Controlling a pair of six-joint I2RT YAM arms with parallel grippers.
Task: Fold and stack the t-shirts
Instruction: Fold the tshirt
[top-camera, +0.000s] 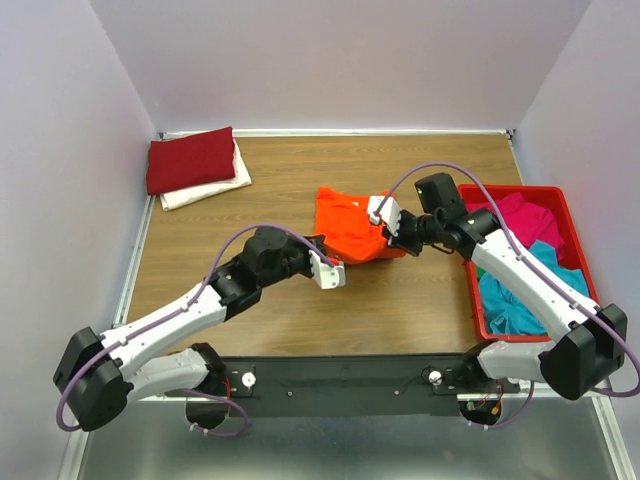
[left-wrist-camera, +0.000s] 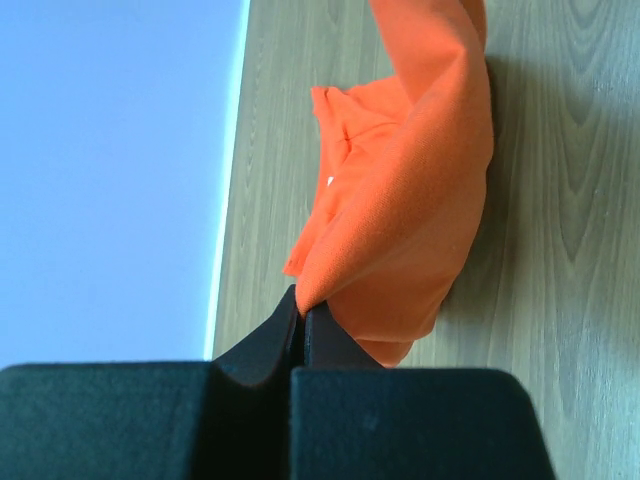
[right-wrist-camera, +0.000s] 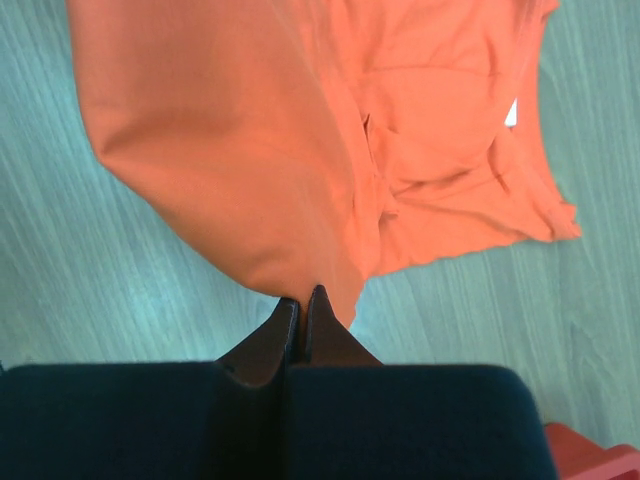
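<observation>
The orange shirt (top-camera: 352, 222) lies bunched near the middle of the table (top-camera: 420, 300), pinched from both sides. The left hand (left-wrist-camera: 302, 312) is closed tight on a fold at its near-left edge. The right hand (right-wrist-camera: 303, 300) grips a fold at its right edge the same way (each wrist view shows fingers pressed together, cloth nipped at the tips). In the far-left corner a folded red shirt (top-camera: 190, 158) rests on a white shirt (top-camera: 215, 186). A pink shirt (top-camera: 520, 215) and a teal shirt (top-camera: 510, 295) lie crumpled in the tray (top-camera: 510, 189) at the right.
</observation>
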